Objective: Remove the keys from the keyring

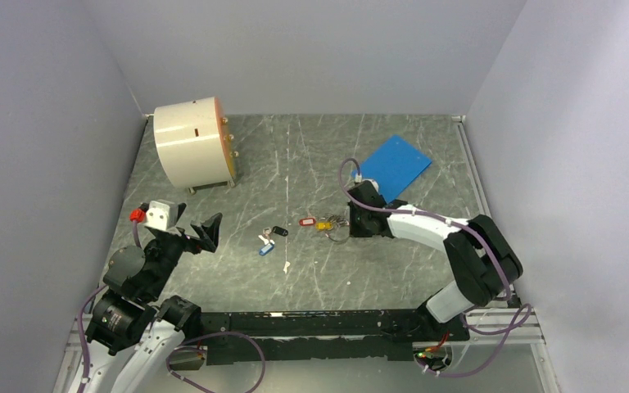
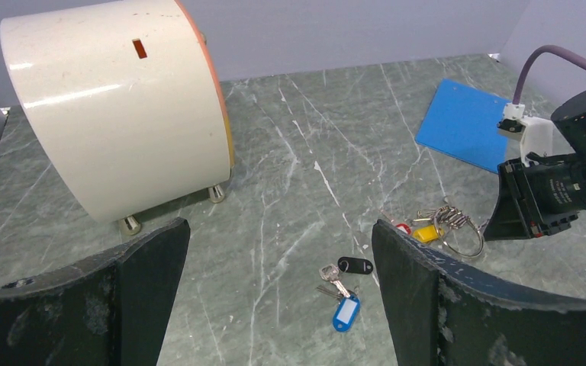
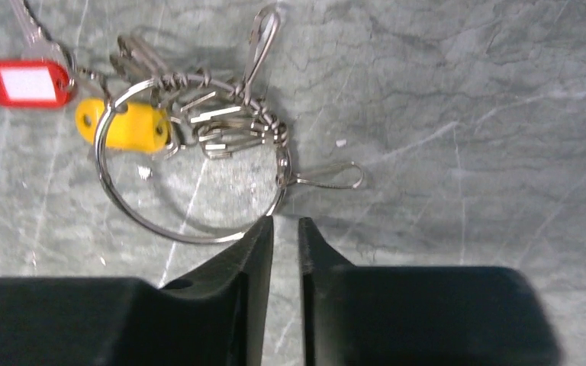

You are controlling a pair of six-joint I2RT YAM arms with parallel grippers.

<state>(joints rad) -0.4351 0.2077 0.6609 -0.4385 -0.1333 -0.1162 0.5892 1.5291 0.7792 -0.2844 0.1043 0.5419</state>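
Two pincers are mine. The left pincer (image 2: 281, 232) hangs wide and empty over the near left of the grey marbled bench (image 1: 311, 164), well apart from the work.

Further in, a blue-tagged key (image 2: 346, 313) and a black-tagged key (image 2: 355, 265) lie loose mid-bench, off any ring as far as I can tell.

Right of them the thin silvery wire keyring (image 3: 168, 232) lies flat. A yellow-tagged key (image 3: 122, 126) sits at its left rim and a red-tagged key (image 3: 24, 82) lies just beyond. That row runs left to right, straight to my right pincer (image 3: 285, 225), which is narrowed to a slit and grips nothing, one tip at the ring's right rim. My right arm is plainly nearer.

Farthest, a flat blue sheet (image 1: 397, 164) lies right and a slotted cream drum (image 1: 190, 143) stands left, its inside hidden.
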